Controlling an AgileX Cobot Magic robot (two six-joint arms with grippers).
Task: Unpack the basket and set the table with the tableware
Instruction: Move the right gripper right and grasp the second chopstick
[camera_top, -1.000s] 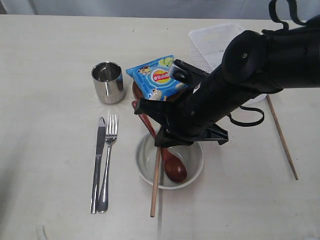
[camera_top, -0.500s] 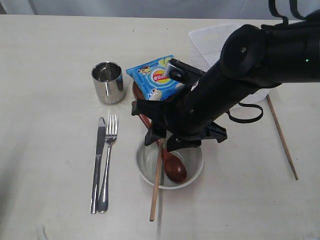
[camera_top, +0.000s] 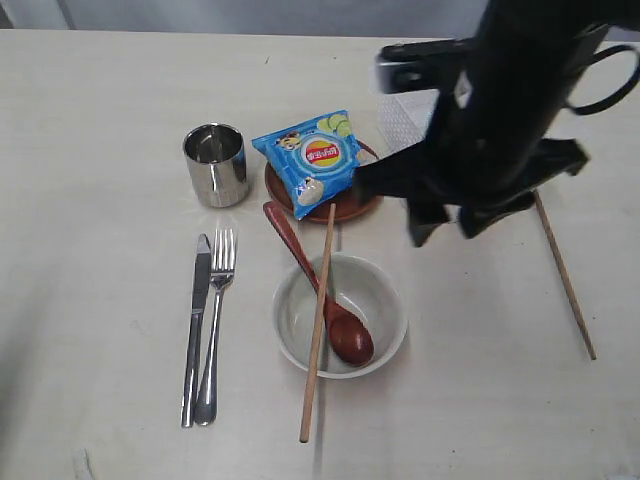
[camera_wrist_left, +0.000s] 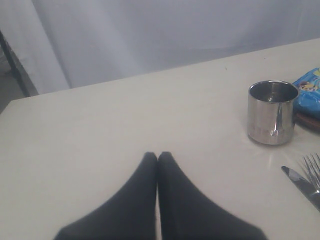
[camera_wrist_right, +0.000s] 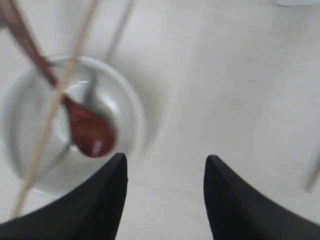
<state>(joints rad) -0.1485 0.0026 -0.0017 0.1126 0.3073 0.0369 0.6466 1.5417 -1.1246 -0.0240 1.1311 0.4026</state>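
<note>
Right gripper (camera_wrist_right: 165, 162) partly open and empty above the table (camera_top: 100, 100), one chopstick (camera_top: 312, 370) lying across the bowl (camera_top: 382, 298), crossing the spoon (camera_top: 350, 340) (its head inside), left gripper (camera_wrist_left: 158, 156) pressed closed.

Pale cream table (camera_top: 100, 100) filling the frame. Standing upper left of centre: steel cup (camera_top: 215, 165); just right of it, reddish-brown plate (camera_top: 352, 211). Lying lower left, side by side and touching: knife (camera_top: 196, 330) and fork (camera_top: 213, 335). Below centre: pale bowl (camera_top: 385, 300). Near right edge: lone chopstick (camera_top: 566, 280), slanted. Upper right: white basket (camera_top: 398, 118), partly hidden.
</note>
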